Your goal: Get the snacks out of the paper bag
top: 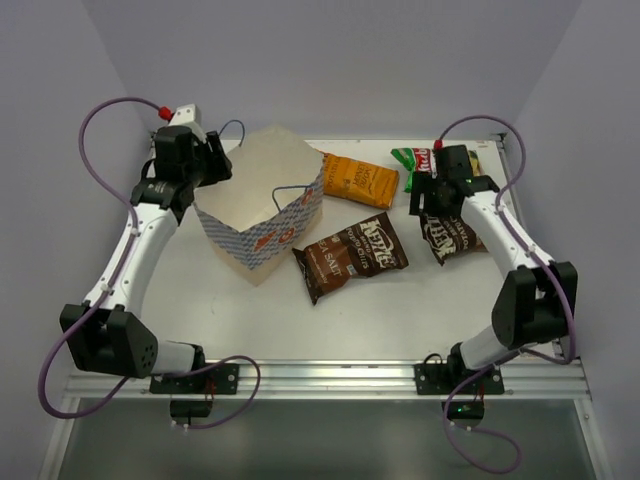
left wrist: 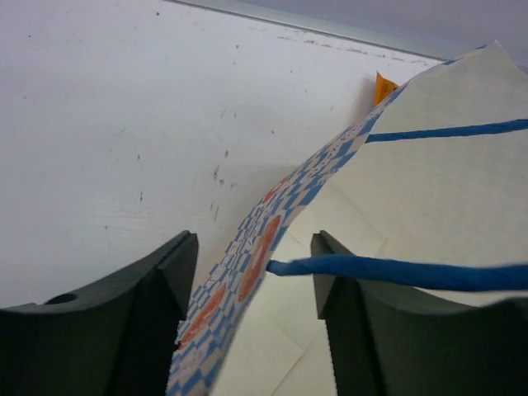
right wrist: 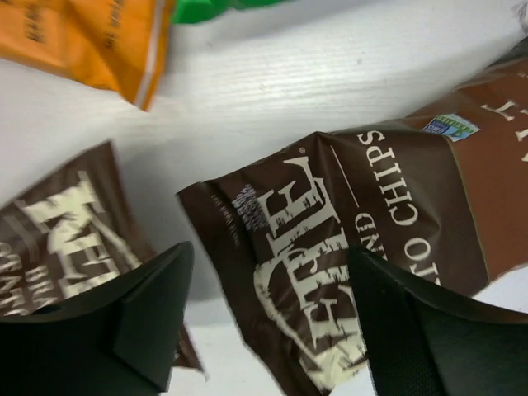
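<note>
four snacks lie on the white table (top: 400,320), all outside the paper bag (top: 262,215): an orange packet (top: 360,180) just right of the bag's far corner, a green-and-white chip bag (top: 410,157) by the far rail, one dark brown packet (top: 350,256) just right of the bag's near side, and a second brown packet (top: 452,238) near the right edge, partly under the right arm. the bag stands upright, mouth open. the left gripper (left wrist: 254,247) sits at its back-left rim, fingers apart, with the checked wall in the gap, unpinched, and a blue string handle (left wrist: 396,272) crossing. the right gripper (right wrist: 268,272) hangs over the second brown packet, fingers spread and holding nothing. a wide bare strip of table runs along the near rail.
</note>
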`<state>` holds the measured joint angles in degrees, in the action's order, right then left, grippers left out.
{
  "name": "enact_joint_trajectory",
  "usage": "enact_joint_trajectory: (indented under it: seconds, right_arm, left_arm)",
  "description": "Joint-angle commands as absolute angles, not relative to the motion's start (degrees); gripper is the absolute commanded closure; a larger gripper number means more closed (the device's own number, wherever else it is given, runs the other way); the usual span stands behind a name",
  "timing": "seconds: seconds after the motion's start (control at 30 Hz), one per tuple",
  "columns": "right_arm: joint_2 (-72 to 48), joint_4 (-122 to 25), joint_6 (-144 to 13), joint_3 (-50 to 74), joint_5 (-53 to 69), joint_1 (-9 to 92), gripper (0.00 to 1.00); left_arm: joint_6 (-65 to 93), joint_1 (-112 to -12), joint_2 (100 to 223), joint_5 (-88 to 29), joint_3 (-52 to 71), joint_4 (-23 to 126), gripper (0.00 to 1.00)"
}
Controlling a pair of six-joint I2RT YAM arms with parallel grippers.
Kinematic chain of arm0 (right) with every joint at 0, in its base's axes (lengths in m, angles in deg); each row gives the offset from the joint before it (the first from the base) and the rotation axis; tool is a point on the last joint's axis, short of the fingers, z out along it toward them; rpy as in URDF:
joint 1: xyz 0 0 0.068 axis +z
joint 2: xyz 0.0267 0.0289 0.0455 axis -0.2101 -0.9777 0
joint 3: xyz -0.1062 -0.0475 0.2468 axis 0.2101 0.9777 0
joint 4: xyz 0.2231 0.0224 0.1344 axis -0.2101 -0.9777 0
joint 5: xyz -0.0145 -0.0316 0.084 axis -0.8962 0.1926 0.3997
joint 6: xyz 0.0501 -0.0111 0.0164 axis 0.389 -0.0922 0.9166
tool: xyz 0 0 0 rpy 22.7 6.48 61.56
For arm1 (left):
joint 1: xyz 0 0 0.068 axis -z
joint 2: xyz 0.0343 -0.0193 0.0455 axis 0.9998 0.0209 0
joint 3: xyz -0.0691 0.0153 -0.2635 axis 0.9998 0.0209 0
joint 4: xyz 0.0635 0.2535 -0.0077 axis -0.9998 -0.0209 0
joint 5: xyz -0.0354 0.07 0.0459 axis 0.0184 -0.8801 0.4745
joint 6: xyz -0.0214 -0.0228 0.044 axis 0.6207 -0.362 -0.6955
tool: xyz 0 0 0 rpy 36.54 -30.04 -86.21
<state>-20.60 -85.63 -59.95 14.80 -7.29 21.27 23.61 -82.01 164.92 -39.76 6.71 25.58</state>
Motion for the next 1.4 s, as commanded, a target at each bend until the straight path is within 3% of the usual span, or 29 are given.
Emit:
enact_joint_trajectory:
  seconds: [0.0,0.03,0.13,0.23,0.63,0.93,1.37]
  right_arm:
    - [-12.15,-87.19,-59.04,8.71,-2.42,21.18,0.14]
    - [-10.91,-87.98,-59.04,8.0,-2.07,21.18,0.11]
    - [-5.91,-89.91,-59.21,4.92,-0.14,21.18,0.01]
    - [-0.55,-91.5,-59.21,2.02,0.13,21.18,0.01]
    - [25.57,-92.11,-61.41,-0.63,1.1,21.18,0.01]
    - [42.43,-87.92,-65.54,5.26,-2.68,21.18,0.01]
    - [54.23,-89.48,-65.63,11.85,-2.33,24.87,0.01]
  left_arm:
    - [20.6,-82.39,162.03,-42.72,1.94,22.61,0.34]
    - [20.33,-82.39,161.6,-42.99,1.49,22.08,0.23]
    - [19.28,-82.39,159.58,-44.31,-0.27,20.41,0.08]
    - [18.66,-82.39,157.47,-45.01,-2.02,18.04,0.0]
    - [14.09,-82.21,138.23,-48.35,-1.86,13.29,0.0]
    - [12.15,-80.72,127.23,-52.39,2.89,9.42,0.0]
    - [16.2,-78.78,118.18,-58.46,4.82,0.2,0.0]
